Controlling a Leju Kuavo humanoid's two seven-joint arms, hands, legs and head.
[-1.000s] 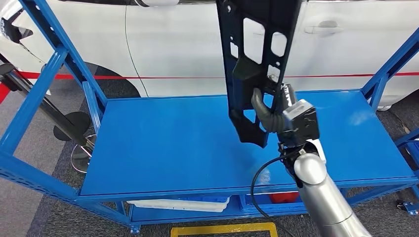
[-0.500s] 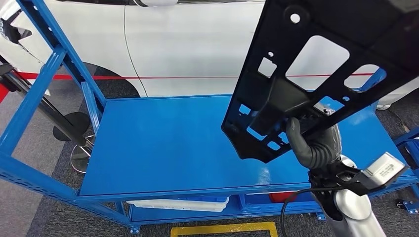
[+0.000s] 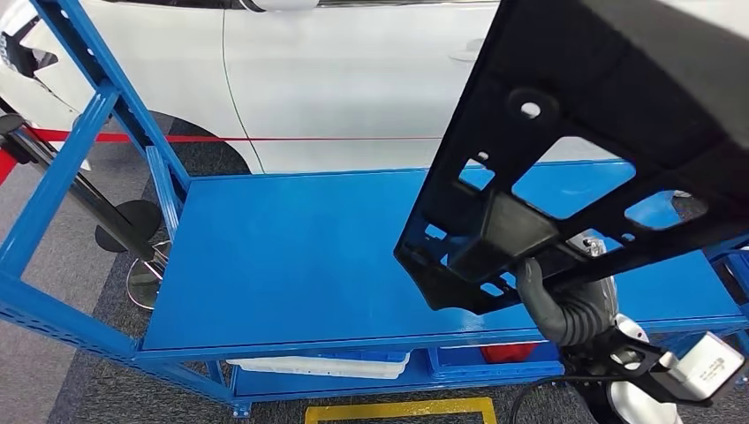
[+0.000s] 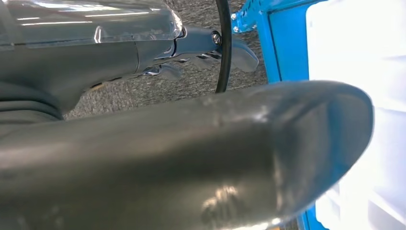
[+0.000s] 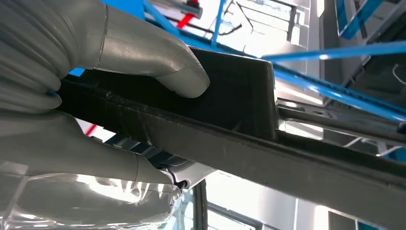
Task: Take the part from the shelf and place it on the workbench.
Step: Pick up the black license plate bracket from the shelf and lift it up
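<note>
Since the earlier frames, the black part (image 3: 609,132) has swung from hanging near upright over the middle of the shelf (image 3: 291,256) to a steep slant, drawn back toward the camera and over the shelf's front right corner. The right hand (image 3: 565,300) has pulled back with it, now sitting at the front edge of the shelf.

The part is clear of the blue surface, carried in the air, its lower end above the front right area and its upper end rising out of the picture to the right. It touches nothing but the hand. Judged from the task, this is the withdrawal stage: the part is lifted off and is being brought away from the shelf, with the workbench not yet reached.

The right hand grips the part near its lower end. In the right wrist view the thumb (image 5: 158,62) presses on one face of a raised rib while the fingers (image 5: 76,153) wrap the opposite side, a firm clamp on a stiff section. Holding low leaves a long length overhanging, which probably accounts for the tilt.

The right forearm comes up from below, wrist bent back. The left hand (image 4: 191,158) is open.
</note>
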